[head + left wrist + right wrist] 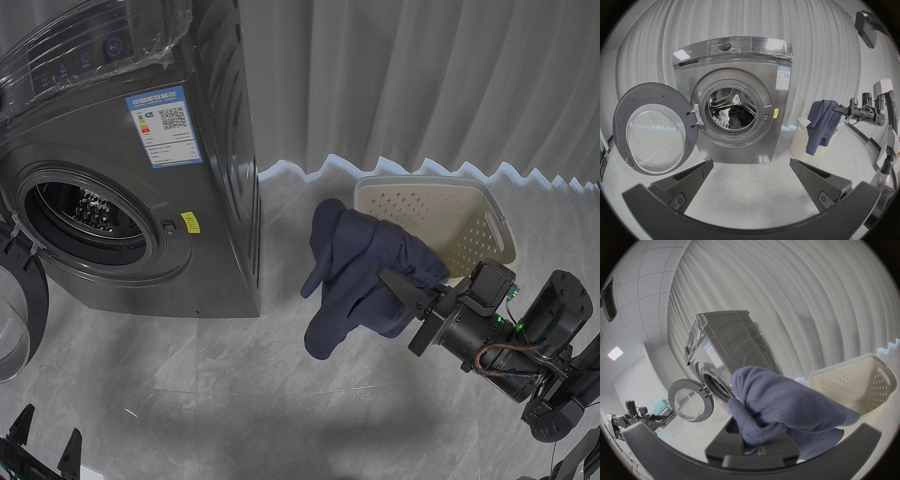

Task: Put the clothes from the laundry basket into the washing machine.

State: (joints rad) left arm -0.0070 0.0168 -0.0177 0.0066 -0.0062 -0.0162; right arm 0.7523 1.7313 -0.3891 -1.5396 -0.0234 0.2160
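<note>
My right gripper (400, 289) is shut on a navy garment (356, 275) that hangs above the floor, just in front of the cream laundry basket (450, 212). From the right wrist the garment (787, 408) drapes over my fingers, and the part of the basket's (859, 383) inside that shows is bare. The grey washing machine (156, 206) stands to the left with its round door (653, 128) swung wide open. Dark clothes (737, 116) lie in the drum. My left gripper (49, 431) is open, low in front of the machine, holding nothing.
A pleated white curtain (425, 81) runs behind the machine and basket. Open grey tiled floor (237, 387) lies between the garment and the drum opening (87, 215). The open door (15, 312) juts out at the machine's left side.
</note>
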